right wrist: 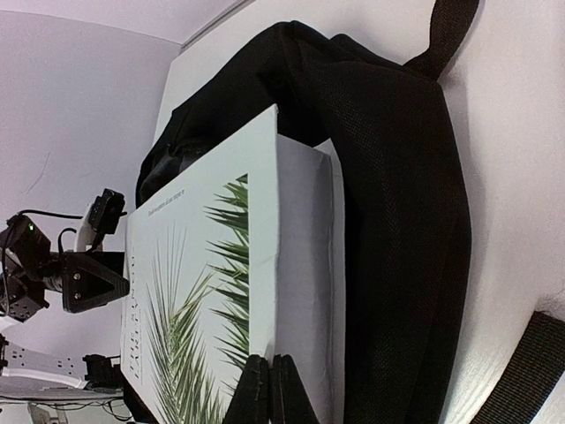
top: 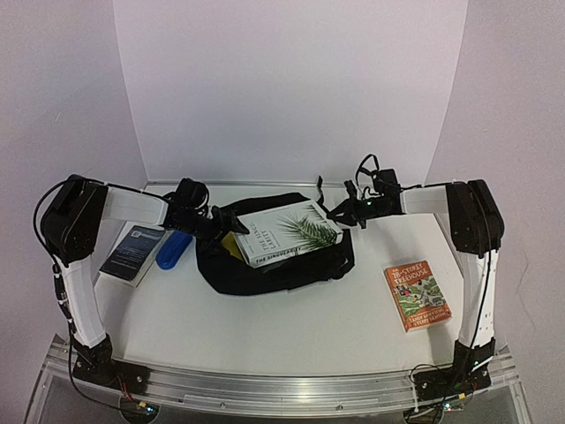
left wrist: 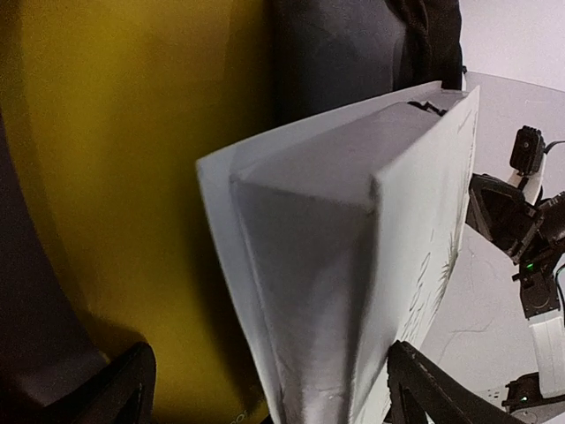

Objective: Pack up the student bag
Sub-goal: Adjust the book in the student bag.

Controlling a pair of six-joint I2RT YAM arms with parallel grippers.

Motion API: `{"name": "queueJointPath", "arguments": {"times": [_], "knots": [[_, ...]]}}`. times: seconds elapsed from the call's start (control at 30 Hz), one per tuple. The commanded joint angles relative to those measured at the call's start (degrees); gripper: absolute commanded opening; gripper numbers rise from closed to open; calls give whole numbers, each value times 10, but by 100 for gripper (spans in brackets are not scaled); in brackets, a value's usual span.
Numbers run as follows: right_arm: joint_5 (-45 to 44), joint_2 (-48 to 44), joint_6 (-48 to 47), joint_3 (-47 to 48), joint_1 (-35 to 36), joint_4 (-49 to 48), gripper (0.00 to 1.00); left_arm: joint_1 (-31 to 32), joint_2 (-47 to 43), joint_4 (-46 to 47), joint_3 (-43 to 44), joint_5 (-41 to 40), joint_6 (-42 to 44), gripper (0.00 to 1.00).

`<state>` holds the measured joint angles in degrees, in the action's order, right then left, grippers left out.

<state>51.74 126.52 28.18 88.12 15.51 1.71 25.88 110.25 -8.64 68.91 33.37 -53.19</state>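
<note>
From above, your student bag (top: 265, 274), black, soft and slumped, lies mid-tabletop (top: 353, 327) under a white book (top: 287, 231). Your left claw (left wrist: 269, 382) gapes astride the book's corner. Your right claw (right wrist: 269, 389) is shut near its cover edge, beside the bag's black mesh.

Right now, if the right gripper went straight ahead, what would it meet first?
The white palm-print book on the black fabric backpack: its page edge sits ahead of the right gripper, apparently close.
</note>
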Motion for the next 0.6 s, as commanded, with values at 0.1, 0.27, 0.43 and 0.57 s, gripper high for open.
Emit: {"name": "queueJointPath", "arguments": {"times": [0.1,0.27,0.43,0.57], "knots": [[-47,2,-80,-9,0,81,0,53,23,90,92,75,7,79],[-61,1,-111,10,3,106,11,64,-18,120,102,68,21,66],[-69,-10,-146,23,12,137,24,63,-59,108,105,54,33,53],[-82,-31,-161,41,20,153,59,60,-70,94,111,36,24,29]]}}
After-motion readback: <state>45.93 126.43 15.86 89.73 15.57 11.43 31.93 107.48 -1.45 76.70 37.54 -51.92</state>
